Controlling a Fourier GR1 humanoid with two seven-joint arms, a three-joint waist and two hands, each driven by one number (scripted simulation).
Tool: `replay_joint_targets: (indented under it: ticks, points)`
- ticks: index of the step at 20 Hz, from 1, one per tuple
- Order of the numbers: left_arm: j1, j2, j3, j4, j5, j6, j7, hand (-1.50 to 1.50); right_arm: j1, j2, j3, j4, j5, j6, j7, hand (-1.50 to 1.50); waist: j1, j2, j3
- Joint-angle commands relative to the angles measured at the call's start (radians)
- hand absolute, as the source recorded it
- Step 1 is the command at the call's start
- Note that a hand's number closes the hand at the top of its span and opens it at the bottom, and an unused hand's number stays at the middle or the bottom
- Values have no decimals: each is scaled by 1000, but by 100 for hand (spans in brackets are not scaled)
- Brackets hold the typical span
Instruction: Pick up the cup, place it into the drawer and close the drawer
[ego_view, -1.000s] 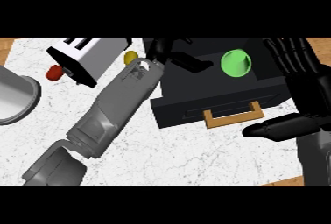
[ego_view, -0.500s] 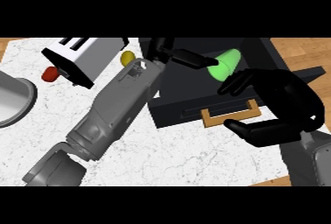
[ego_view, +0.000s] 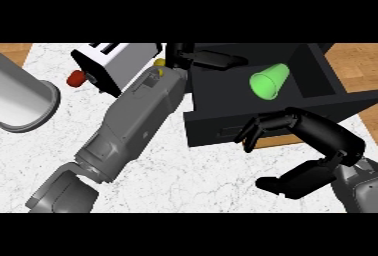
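Head view: I see the green cup (ego_view: 269, 81) lying tipped inside the open black drawer (ego_view: 221, 95), at two o'clock. My right hand (ego_view: 314, 137) is curled empty at the drawer front; my left hand (ego_view: 203, 57) rests unclenched on its twelve-o'clock rim.

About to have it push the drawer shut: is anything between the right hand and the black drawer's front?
Nothing visible. The right hand has curled fingers at the black drawer's front, by its wooden handle. The green plastic cup lies on its side inside.

No readable text or labels.
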Motion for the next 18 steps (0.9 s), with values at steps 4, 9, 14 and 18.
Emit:
replay_joint_targets:
  ticks: [4, 9, 14, 18]
  points:
    - [17, 0, 29, -3, 41, -31, -46, -150, 83, -15, 100, 43, 400, -117, -92, -150, 90, -11, 1]
    - [98, 39, 44, -36, 47, -104, -88, -150, 44, 27, 173, 275, 550, -197, -154, -150, 139, -15, 0]
    - [155, 45, 45, -104, 48, -82, -71, -150, -55, 43, 208, 595, 650, -232, -310, -150, 162, -19, 1]
    - [233, 79, 41, -161, 56, -136, -70, -150, -178, 79, 163, 865, 698, -320, -381, 150, 211, -12, 3]
